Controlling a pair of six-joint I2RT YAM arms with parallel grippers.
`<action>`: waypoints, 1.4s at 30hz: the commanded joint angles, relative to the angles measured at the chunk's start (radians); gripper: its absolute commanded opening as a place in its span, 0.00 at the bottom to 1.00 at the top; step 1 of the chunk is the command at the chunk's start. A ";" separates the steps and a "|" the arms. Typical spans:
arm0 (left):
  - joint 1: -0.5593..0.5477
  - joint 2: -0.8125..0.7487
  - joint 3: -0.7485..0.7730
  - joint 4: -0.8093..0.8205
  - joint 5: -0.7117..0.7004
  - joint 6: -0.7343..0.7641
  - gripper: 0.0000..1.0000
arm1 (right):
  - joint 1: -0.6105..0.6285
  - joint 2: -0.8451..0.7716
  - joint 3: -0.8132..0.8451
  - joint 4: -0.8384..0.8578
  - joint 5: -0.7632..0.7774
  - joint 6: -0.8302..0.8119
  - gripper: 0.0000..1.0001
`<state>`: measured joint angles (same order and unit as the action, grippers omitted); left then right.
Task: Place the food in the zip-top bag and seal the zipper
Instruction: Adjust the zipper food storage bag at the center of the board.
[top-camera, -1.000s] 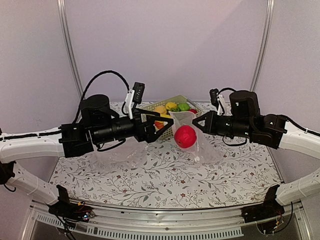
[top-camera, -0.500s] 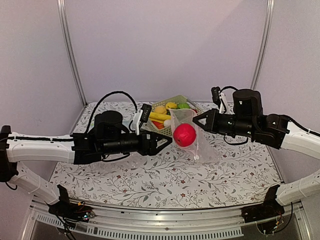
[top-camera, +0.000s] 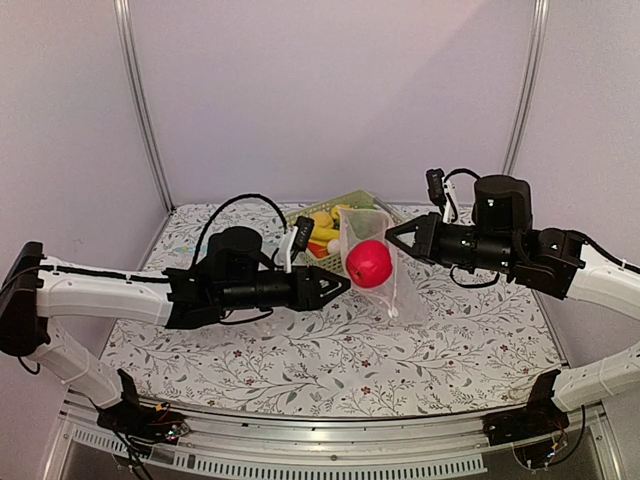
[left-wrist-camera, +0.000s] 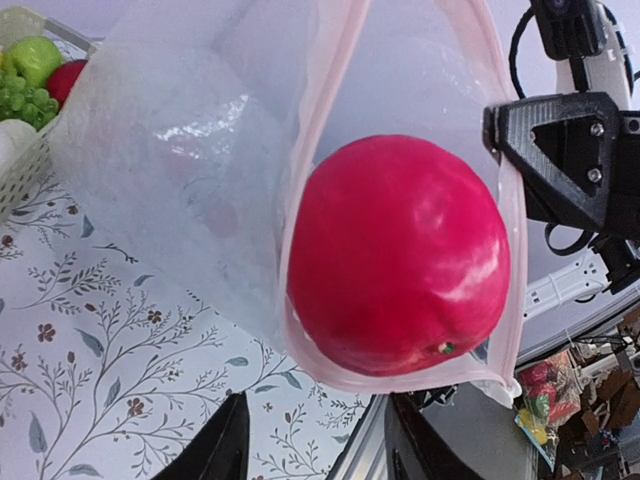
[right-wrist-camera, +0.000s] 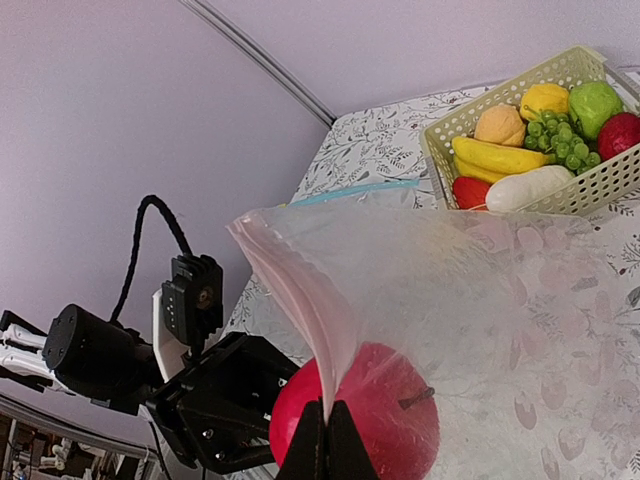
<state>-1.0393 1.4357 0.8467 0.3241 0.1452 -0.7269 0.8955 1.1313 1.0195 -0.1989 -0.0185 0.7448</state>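
Observation:
The zip-top bag (top-camera: 385, 285) hangs in the air. My right gripper (right-wrist-camera: 327, 440) is shut on its pink zipper (right-wrist-camera: 300, 290) strip at the mouth. A red apple (top-camera: 370, 263) sits in the bag's mouth, partly behind the clear film; the left wrist view shows the apple (left-wrist-camera: 400, 255) ringed by the pink strip. My left gripper (left-wrist-camera: 320, 455) is just below and left of the apple, open, with nothing between its fingers. The rest of the food lies in the basket (right-wrist-camera: 575, 195): banana (right-wrist-camera: 497, 157), peach (right-wrist-camera: 499, 124), lemon (right-wrist-camera: 545, 98), grapes (right-wrist-camera: 560, 145), green fruit (right-wrist-camera: 594, 103), white piece (right-wrist-camera: 530, 187).
The pale green basket (top-camera: 352, 200) stands at the back of the flowered table (top-camera: 300, 370), just behind the bag. A second clear bag with a blue strip (right-wrist-camera: 350, 190) lies flat on the table left of the basket. Both arms (top-camera: 110, 295) reach in from the sides.
My left arm has dropped lower, and its jaws have narrowed. The apple stays in the bag's mouth. The right gripper keeps its hold, barely moved.

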 joint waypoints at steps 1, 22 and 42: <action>0.018 0.035 0.014 0.057 0.019 -0.037 0.43 | -0.006 -0.024 -0.015 0.030 -0.013 0.007 0.00; 0.036 0.109 0.050 0.142 0.071 -0.097 0.22 | -0.006 -0.031 -0.017 0.033 -0.022 0.008 0.00; 0.070 0.097 0.074 0.205 0.117 -0.097 0.00 | -0.006 -0.020 -0.035 -0.016 0.068 -0.015 0.00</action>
<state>-0.9981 1.5566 0.8825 0.5179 0.2245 -0.8429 0.8951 1.1183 1.0019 -0.1852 -0.0238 0.7448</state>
